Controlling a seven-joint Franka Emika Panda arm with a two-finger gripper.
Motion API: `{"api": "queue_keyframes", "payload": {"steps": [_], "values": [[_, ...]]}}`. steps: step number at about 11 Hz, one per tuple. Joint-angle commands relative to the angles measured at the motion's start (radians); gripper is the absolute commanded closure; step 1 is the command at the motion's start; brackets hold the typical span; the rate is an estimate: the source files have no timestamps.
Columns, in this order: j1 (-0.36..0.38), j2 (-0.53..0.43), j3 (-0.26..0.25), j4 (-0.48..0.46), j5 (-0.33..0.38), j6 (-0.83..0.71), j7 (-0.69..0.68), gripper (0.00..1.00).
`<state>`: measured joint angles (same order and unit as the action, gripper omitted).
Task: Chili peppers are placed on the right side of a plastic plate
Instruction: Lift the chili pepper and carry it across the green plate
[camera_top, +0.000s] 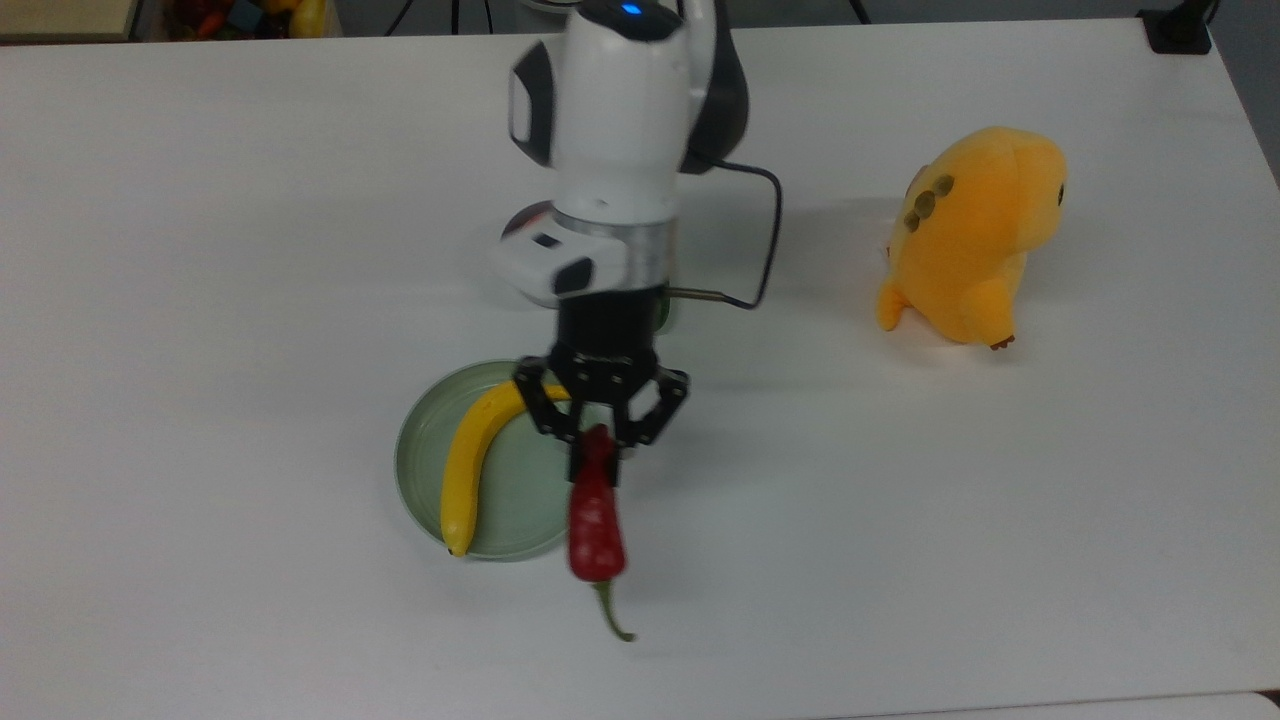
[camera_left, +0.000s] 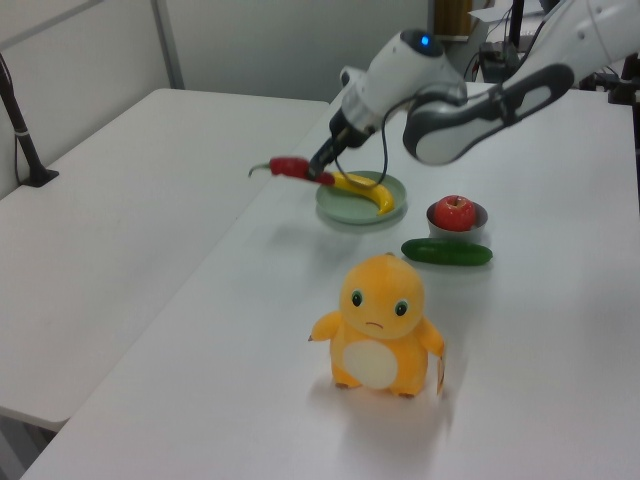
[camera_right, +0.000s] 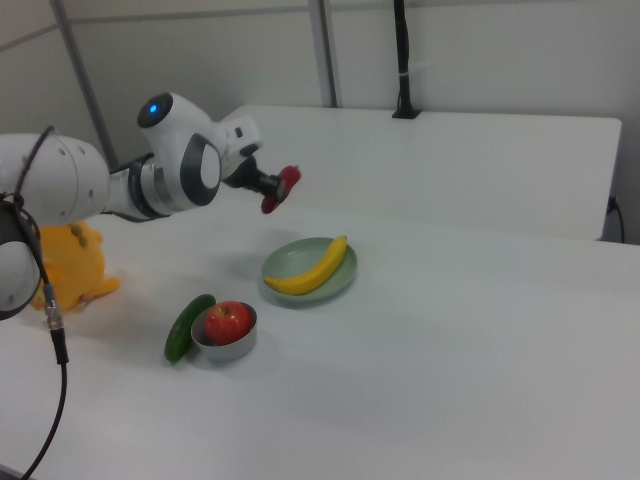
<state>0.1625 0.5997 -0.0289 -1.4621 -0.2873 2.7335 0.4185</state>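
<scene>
Glossy dark-red chili pepper (camera_top: 596, 525) is held clamped in black two-finger gripper (camera_top: 597, 452), airborne by round pale-green plastic plate (camera_top: 425, 440); next: lowering req'd beside plate.

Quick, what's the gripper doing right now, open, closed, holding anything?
Gripper: shut on the chili pepper, gripping its narrow end and holding it in the air by the plastic plate.
</scene>
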Motion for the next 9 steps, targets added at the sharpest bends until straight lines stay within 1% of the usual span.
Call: {"api": "queue_keyframes", "payload": {"steps": [1,2,4,6,7,8,9], "values": [[-0.078,-0.126,-0.003,-0.086,-0.007,-0.076,0.019,1.00],[-0.112,-0.132,-0.006,-0.090,-0.007,-0.081,0.007,1.00],[-0.188,-0.130,-0.008,-0.101,0.005,-0.080,-0.087,1.00],[-0.260,-0.123,-0.008,-0.112,0.051,-0.080,-0.223,1.00],[-0.288,-0.115,-0.009,-0.124,0.089,-0.080,-0.298,1.00],[-0.307,-0.109,-0.009,-0.141,0.121,-0.078,-0.384,1.00],[-0.313,-0.095,-0.009,-0.151,0.155,-0.078,-0.436,1.00]]}}
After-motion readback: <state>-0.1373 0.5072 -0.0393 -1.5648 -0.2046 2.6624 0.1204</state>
